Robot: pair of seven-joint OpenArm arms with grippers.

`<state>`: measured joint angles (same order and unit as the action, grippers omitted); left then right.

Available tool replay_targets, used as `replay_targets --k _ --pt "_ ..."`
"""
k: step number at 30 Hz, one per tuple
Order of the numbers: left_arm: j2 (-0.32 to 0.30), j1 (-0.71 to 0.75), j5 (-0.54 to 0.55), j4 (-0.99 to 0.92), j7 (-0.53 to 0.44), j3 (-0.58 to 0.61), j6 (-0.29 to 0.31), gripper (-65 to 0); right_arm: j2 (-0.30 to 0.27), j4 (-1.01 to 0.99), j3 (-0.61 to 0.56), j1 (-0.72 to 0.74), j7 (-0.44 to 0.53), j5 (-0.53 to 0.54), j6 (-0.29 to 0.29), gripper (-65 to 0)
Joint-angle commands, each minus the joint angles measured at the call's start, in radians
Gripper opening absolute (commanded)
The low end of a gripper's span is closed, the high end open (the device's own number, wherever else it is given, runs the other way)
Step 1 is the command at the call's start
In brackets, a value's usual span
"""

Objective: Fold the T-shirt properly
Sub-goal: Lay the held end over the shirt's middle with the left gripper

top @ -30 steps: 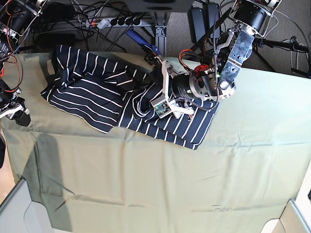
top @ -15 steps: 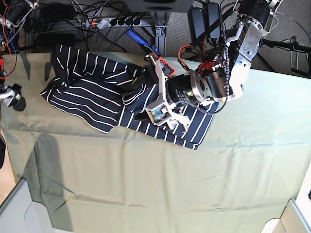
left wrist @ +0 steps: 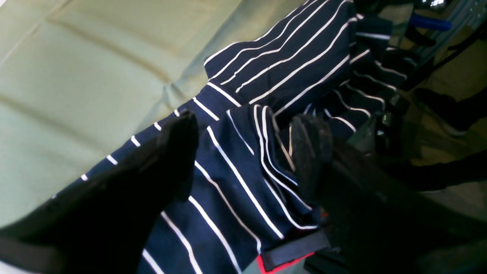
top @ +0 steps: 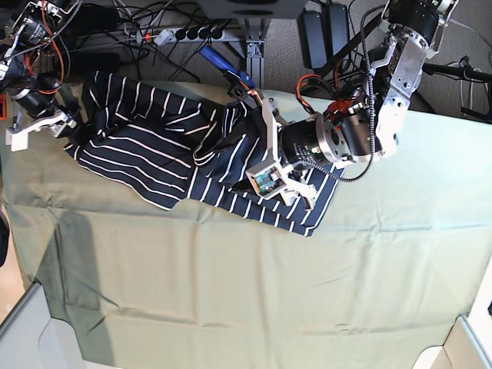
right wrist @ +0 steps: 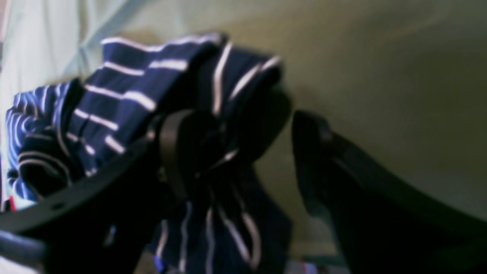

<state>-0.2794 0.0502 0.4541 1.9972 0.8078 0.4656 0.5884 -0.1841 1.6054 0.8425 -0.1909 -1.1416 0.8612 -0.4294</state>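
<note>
1. Olive-green cloth (top: 254, 292) covers the whole worktop, with cables and a power strip (top: 181, 34) on the floor behind it. The T-shirt (top: 146, 150) lies bunched along the far edge, spread from the far left corner toward the middle, rumpled and not yet flat.

2. Left end effector (left wrist: 243, 152) hangs well above the shirt's right part with its jaws wide apart; striped fabric shows between the two dark fingers (left wrist: 179, 148), but nothing is pinched. In the base view this same arm (top: 300, 157) hovers above the shirt's right end.

3. Right end effector (right wrist: 262, 152) is at the shirt's far left corner, jaws parted. The blurred wrist view shows a fold of fabric at the inner finger; whether the finger bears on the cloth I cannot tell, but the fold does not look clamped.

4. Judgement: the step in hand is taking fresh grips so the shirt can be pulled out flat before any fold is made.

5. To do it well, each end effector should close on a single layer at an outer edge, a hem or shoulder, not on a bunched ridge.

6. The left one looks set over a wrinkled mound; coming down and closing there would likely catch several layers and drag the heap along.

7. Lift both sides evenly and draw them apart, keeping the green cloth out of the pinch.
</note>
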Motion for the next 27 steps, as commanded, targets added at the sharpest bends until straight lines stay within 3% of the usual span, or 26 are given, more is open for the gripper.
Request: replay_targets --k 1,11,27 --pt "0.005 -0.011 0.013 0.019 -0.022 -0.002 -0.001 -23.9 -0.009 0.018 -0.002 0.005 0.016 0.022 -0.054 -27.0" --pt "-0.003 -0.011 0.013 0.019 -0.021 -0.002 -0.001 -23.9 0.057 0.018 -0.04 0.019 0.019 0.03 -0.055 -27.0" --pt "-0.017 -0.011 0.016 0.018 -0.026 -0.002 -0.001 -23.9 0.049 0.02 -0.053 0.016 0.0 0.067 -0.062 -27.7"
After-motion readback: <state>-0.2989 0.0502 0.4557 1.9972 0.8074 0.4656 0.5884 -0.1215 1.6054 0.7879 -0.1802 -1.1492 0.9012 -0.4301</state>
